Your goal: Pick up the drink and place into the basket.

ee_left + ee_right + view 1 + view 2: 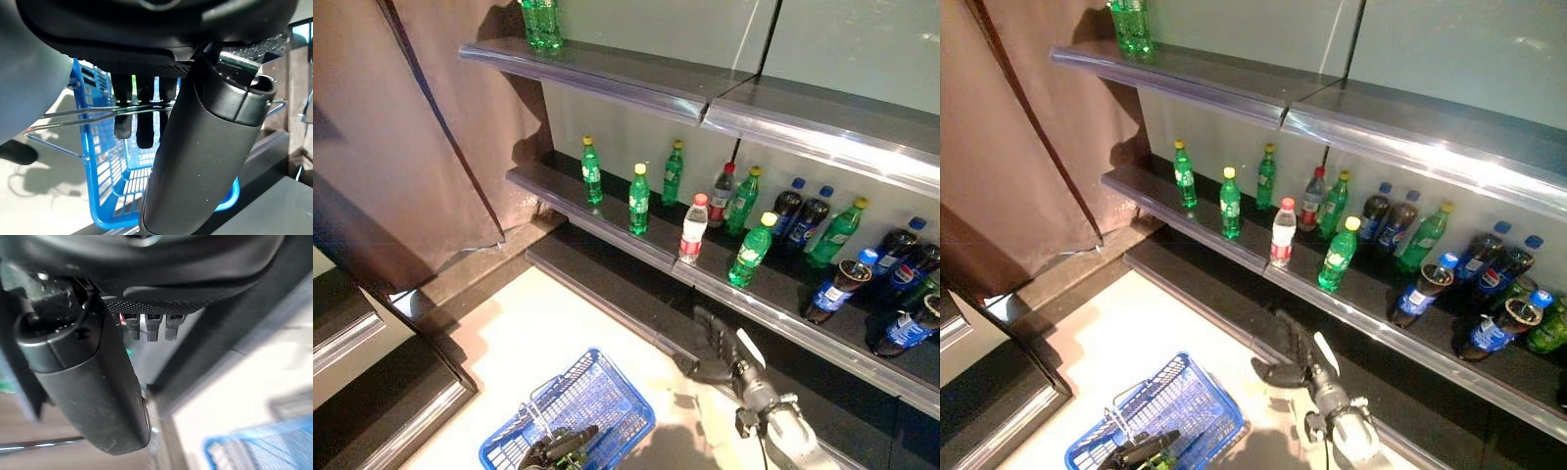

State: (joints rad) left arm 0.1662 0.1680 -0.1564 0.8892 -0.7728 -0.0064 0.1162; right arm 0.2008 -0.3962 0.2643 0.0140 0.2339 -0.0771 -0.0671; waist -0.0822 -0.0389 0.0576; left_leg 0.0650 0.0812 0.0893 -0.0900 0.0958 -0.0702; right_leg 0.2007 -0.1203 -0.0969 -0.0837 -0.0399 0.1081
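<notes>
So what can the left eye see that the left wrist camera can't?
Of the two, only the left eye view shows the shelves with green bottles, dark bottles and one clear bottle, plus the right robot hand, open below the shelf. Only the left wrist view shows the wire handles close up, with fingers curled round them. Both show the blue basket and the left robot hand.

The labels on the shelf bottles (693, 227) are too small to read.
</notes>
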